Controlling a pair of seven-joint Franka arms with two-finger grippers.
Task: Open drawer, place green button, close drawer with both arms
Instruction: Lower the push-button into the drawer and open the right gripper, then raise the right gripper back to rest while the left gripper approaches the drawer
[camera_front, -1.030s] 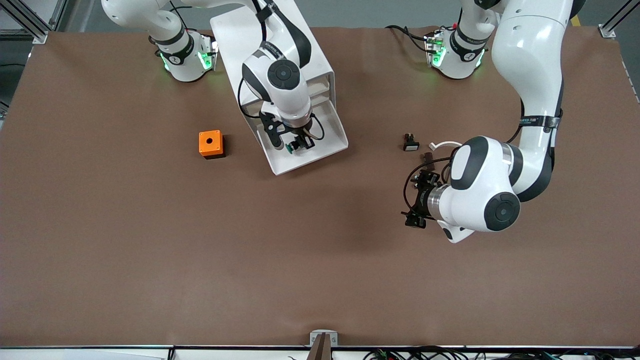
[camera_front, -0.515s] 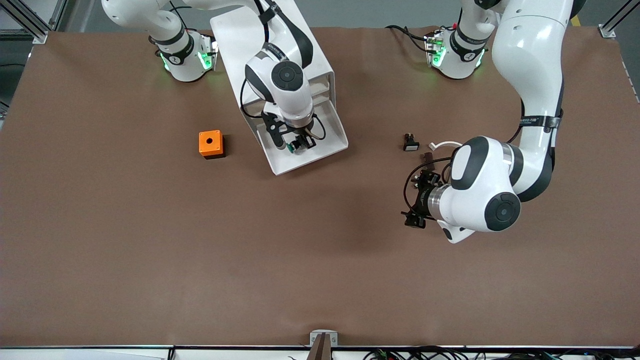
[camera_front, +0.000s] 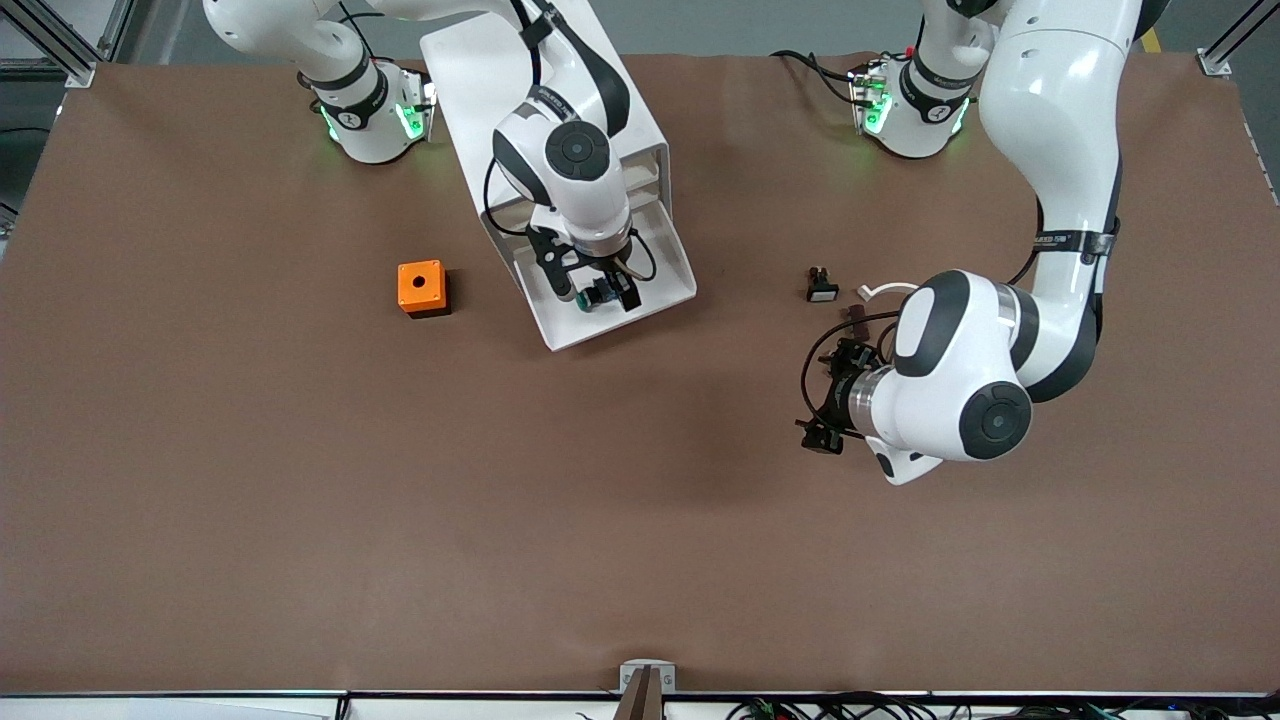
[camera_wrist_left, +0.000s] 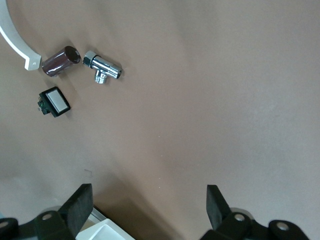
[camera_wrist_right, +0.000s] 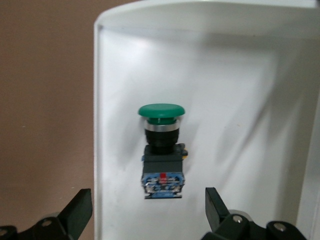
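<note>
The drawer (camera_front: 668, 272) is pulled out of the white cabinet (camera_front: 480, 70) toward the front camera. The button (camera_front: 590, 298), with its green cap and black-and-blue body, lies on its side on the drawer floor (camera_wrist_right: 225, 125); it shows clearly in the right wrist view (camera_wrist_right: 161, 150). My right gripper (camera_front: 598, 293) hangs open just over the button, one finger to each side, not touching it (camera_wrist_right: 146, 202). My left gripper (camera_front: 828, 397) is open and empty above bare table toward the left arm's end (camera_wrist_left: 148, 195). A corner of the drawer (camera_wrist_left: 107, 231) shows in the left wrist view.
An orange box with a hole (camera_front: 421, 288) sits beside the cabinet toward the right arm's end. A black button with a white cap (camera_front: 821, 288), a dark cylinder (camera_wrist_left: 61, 61), a chrome fitting (camera_wrist_left: 102, 67) and a white curved clip (camera_wrist_left: 17, 45) lie near the left arm.
My right gripper's fingers have spread apart and the button now lies free in the drawer. My left arm has shifted slightly toward the drawer.
</note>
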